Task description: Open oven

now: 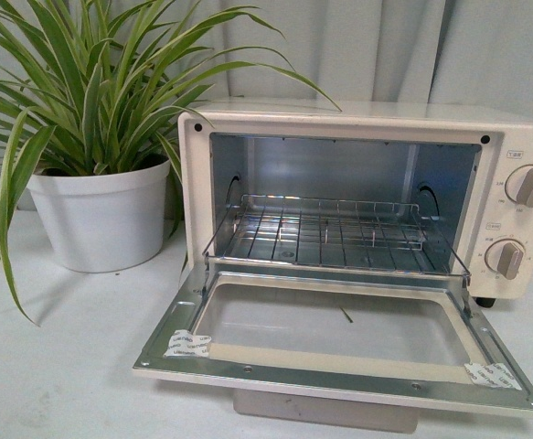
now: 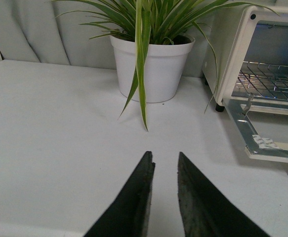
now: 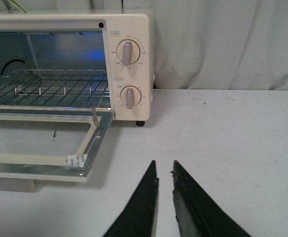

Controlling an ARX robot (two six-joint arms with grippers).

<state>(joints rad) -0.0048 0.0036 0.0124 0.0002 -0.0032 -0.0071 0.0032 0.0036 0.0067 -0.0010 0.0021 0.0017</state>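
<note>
With its glass door folded down flat, the cream-white boxy toaster oven point(image 1: 367, 265) on the white table point(image 1: 56, 366) holds one wire rack point(image 1: 325, 233); white pot point(image 1: 101, 219) contains striped plant point(image 1: 92, 91); left claw point(image 2: 164, 165) and right claw point(image 3: 164, 170) slightly parted, empty.

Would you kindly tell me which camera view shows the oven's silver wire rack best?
The front view: the silver wire rack shows across its whole width inside the open cream-white toaster oven. The right wrist view catches only one end of it, cut by the frame's edge; the left wrist view shows a small corner.
</note>
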